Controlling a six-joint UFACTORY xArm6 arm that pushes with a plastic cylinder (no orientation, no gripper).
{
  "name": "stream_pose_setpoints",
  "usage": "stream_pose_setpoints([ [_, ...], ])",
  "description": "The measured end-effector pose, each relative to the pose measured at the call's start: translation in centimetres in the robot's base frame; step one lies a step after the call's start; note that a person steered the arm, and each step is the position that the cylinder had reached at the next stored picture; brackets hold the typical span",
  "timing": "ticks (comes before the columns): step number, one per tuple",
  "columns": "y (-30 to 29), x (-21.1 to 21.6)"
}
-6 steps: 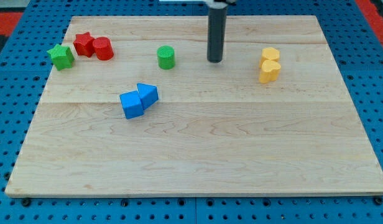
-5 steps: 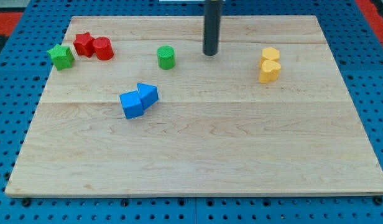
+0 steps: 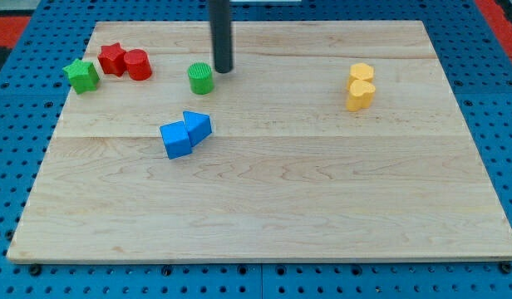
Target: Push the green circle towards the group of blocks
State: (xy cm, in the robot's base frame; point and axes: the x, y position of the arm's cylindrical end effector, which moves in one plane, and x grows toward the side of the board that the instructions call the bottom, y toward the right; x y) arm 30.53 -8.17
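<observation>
The green circle [image 3: 201,78] stands on the wooden board near the view's top, left of centre. My tip [image 3: 223,70] is just to its right and slightly above, close to or touching it. Further left sit a red star-like block [image 3: 112,58] and a red cylinder [image 3: 138,64], touching each other, with a green star [image 3: 81,75] at their left.
A blue cube [image 3: 175,139] and a blue triangular block [image 3: 198,124] touch each other below the green circle. Two yellow blocks [image 3: 361,86] stand together at the view's right. The board's top edge [image 3: 322,22] is near my tip.
My tip has moved left across the top of the board. The green circle has shifted left and slightly down, closer to the red blocks.
</observation>
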Motion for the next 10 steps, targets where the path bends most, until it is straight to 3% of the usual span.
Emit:
stream_pose_setpoints([
  [2, -7.6, 6.5],
  [3, -2.1, 3.1],
  [4, 2.9, 3.6],
  [6, -0.6, 10.9],
  [7, -5.4, 10.8],
  [8, -9.8, 8.2],
  [9, -10.7, 7.4],
  [10, -7.3, 6.7],
])
